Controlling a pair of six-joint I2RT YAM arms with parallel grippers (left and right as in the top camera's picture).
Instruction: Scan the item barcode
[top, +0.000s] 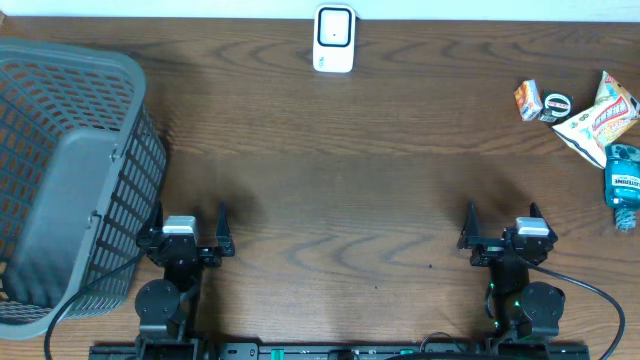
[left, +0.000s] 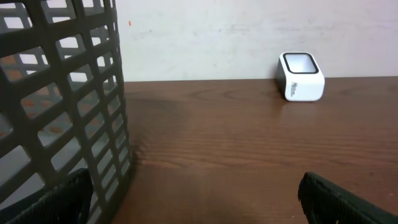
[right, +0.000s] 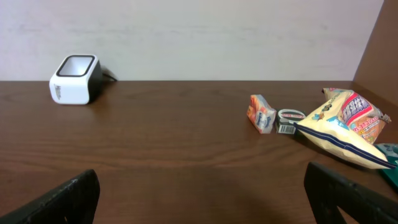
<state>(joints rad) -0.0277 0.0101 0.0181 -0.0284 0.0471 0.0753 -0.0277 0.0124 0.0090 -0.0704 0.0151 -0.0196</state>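
Both grippers, left (top: 190, 215) and right (top: 502, 212), rest with jaws spread wide and empty; the barcode scanner (top: 334, 39) stands far ahead between them, the snack bag (top: 598, 118) and other items ahead-right of the right jaws.

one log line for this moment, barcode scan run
phase: not started | left pincer: open, empty | right pincer: open, empty | scanner: far edge, untouched | items: far right, untouched | basket: left
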